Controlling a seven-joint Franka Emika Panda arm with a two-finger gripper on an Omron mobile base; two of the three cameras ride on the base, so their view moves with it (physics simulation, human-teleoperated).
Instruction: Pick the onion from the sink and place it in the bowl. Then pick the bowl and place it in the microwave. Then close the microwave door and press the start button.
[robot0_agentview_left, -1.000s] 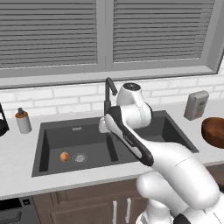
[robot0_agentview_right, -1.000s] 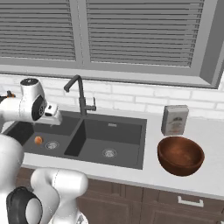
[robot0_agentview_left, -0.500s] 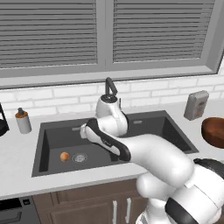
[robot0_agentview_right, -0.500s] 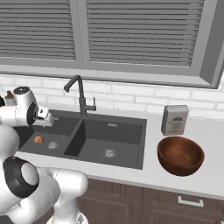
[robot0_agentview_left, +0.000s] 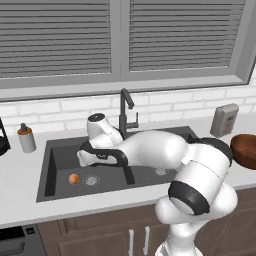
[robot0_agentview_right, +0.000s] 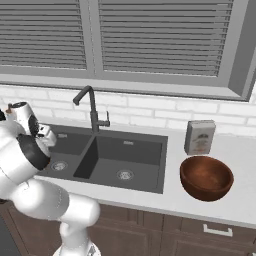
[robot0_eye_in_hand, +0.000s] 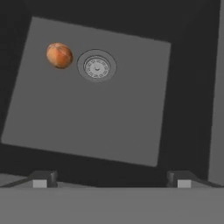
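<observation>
The small orange-tan onion (robot0_agentview_left: 74, 178) lies on the floor of the left basin of the dark sink (robot0_agentview_left: 46, 170), just left of its round drain (robot0_agentview_left: 90, 180). My gripper (robot0_agentview_left: 81, 161) hangs over that basin, above and slightly behind the onion. In the hand view the onion (robot0_eye_in_hand: 59, 55) sits at upper left beside the drain (robot0_eye_in_hand: 96, 66), well clear of the open gripper (robot0_eye_in_hand: 110, 180), whose fingertips (robot0_eye_in_hand: 41, 179) hold nothing. The reddish-brown bowl (robot0_agentview_right: 206, 177) stands on the counter right of the sink (robot0_agentview_right: 145, 150). The microwave, its door and start button are out of view.
A dark angular faucet (robot0_agentview_left: 126, 107) rises behind the sink divider, close to my arm. A soap bottle (robot0_agentview_left: 26, 138) stands on the counter left of the sink. A grey box (robot0_agentview_right: 200, 137) stands behind the bowl. White brick wall and a window run along the back.
The arm has swung left and down, from above the sink divider to over the left basin. The gripper stays open. The onion and bowl have not moved.
</observation>
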